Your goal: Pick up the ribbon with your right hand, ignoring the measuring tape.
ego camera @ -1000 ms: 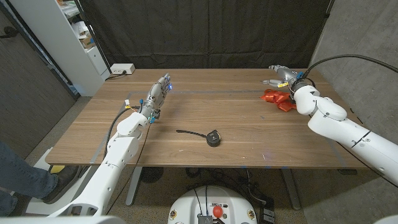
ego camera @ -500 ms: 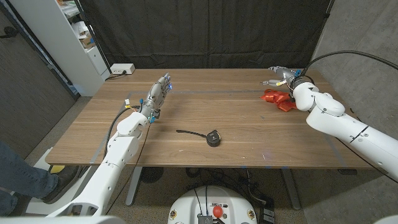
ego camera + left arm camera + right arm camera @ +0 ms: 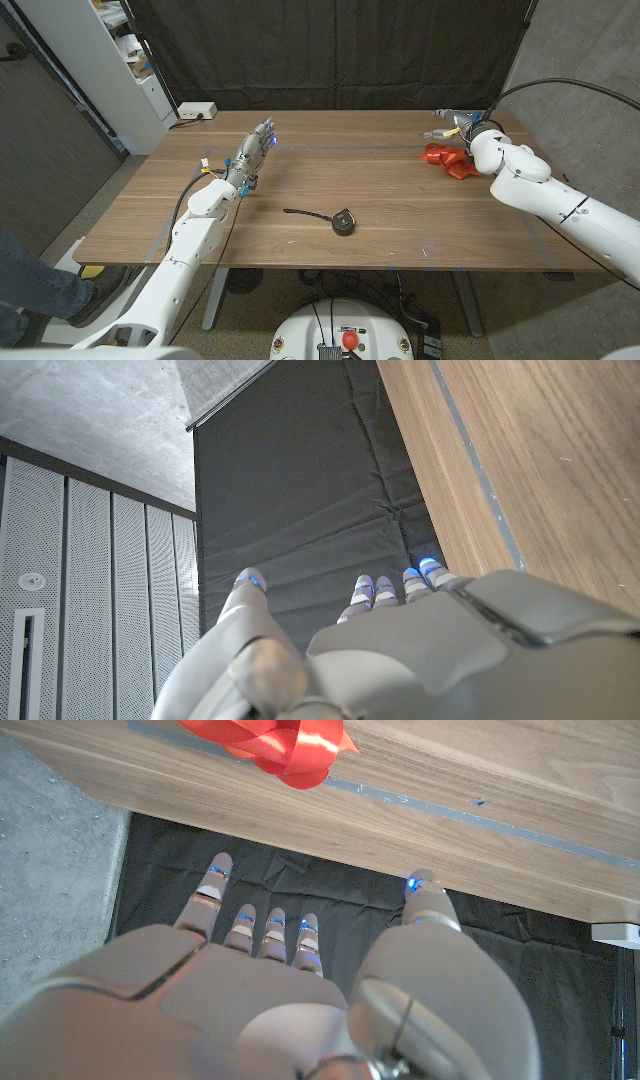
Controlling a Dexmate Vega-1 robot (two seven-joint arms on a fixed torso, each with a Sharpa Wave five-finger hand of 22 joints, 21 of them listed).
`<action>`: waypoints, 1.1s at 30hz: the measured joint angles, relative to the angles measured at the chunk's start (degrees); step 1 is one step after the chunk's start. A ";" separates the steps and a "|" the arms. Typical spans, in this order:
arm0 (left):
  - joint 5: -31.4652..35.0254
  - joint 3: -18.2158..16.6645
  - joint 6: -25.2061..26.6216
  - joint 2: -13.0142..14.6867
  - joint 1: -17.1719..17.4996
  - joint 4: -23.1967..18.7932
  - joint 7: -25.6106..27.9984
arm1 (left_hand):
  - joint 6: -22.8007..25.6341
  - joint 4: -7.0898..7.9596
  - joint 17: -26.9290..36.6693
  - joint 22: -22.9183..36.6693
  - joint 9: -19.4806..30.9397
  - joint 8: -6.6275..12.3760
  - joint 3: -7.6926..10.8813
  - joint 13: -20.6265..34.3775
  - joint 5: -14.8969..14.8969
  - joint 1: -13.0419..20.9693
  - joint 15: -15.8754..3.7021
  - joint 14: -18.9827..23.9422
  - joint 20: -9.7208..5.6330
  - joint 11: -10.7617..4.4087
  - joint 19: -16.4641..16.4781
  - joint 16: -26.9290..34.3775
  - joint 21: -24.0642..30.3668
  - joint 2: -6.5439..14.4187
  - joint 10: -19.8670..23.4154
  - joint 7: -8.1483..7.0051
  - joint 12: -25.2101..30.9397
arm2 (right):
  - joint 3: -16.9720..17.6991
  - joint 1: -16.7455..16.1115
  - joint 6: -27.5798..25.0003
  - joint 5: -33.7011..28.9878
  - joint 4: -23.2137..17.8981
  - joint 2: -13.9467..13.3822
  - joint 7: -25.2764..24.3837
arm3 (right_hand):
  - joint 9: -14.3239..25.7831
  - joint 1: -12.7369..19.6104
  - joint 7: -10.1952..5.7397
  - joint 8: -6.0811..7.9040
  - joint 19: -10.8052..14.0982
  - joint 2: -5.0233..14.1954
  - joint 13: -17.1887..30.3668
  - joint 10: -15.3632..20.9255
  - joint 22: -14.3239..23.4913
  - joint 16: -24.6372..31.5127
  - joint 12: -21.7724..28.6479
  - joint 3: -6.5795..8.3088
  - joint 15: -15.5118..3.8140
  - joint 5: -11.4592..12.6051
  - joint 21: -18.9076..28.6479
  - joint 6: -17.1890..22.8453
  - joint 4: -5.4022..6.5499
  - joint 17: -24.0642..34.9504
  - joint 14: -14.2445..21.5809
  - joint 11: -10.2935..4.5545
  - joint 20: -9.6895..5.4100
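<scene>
Red ribbon (image 3: 446, 159) lies on the wooden table (image 3: 380, 210) at the right of the head frame, partly hidden behind the right hand (image 3: 458, 126), which hovers just beyond it with fingers spread, holding nothing; in the right wrist view the ribbon (image 3: 268, 742) is cut off by the frame edge. Left hand (image 3: 252, 153) sits upper left of centre, fingers straight and close together, empty. Black measuring tape (image 3: 340, 219) with its pulled-out strip lies near frame centre; markings too small to read.

Lab/test rm, black backdrop curtain (image 3: 330, 60), bare concrete wall (image 3: 570, 60), white shelving unit (image 3: 110, 70), wooden table (image 3: 330, 190)
</scene>
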 measured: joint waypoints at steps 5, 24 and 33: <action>0.10 0.00 0.30 0.01 -0.01 0.00 0.00 | 0.20 0.00 0.00 0.00 0.00 0.00 0.00 0.00 0.00 0.00 0.00 0.00 0.23 0.00 -0.23 0.00 0.00 0.00 0.00 0.20 0.00 | -0.71 0.94 -0.20 -0.10 0.70 0.29 0.30 | 0.00 0.00 0.00 0.00 0.00 0.00 0.00 0.00 0.00 0.00 0.00 0.00 0.19 0.00 0.00 0.00 0.00 0.00 -0.19 0.00 0.00; 0.46 -0.22 1.14 0.06 0.23 -0.67 0.51 | 0.20 0.00 0.00 0.00 0.28 0.00 0.00 0.16 0.00 -0.22 -0.01 -0.01 0.72 0.00 -0.11 0.00 -0.66 0.22 0.00 0.20 0.00 | -3.58 4.62 -2.91 -0.39 3.47 1.47 4.71 | 0.00 0.29 -0.09 -0.39 1.04 -0.29 0.01 -0.84 0.15 0.00 0.00 -0.24 0.82 0.43 0.00 -0.52 0.25 0.01 0.46 0.84 0.20; 0.52 -0.28 1.24 0.06 0.38 -0.74 0.62 | 0.19 0.00 0.00 0.00 0.28 0.00 0.00 0.16 0.00 -0.22 0.00 0.00 0.72 0.00 -0.11 0.00 -0.66 0.22 0.00 0.20 0.00 | -4.63 5.62 -3.48 -0.16 4.84 2.34 4.98 | 0.00 0.28 0.22 -0.39 1.55 -0.29 0.01 -1.08 0.15 0.00 0.00 -0.24 0.81 0.43 0.00 -0.82 0.25 0.01 0.46 1.08 0.31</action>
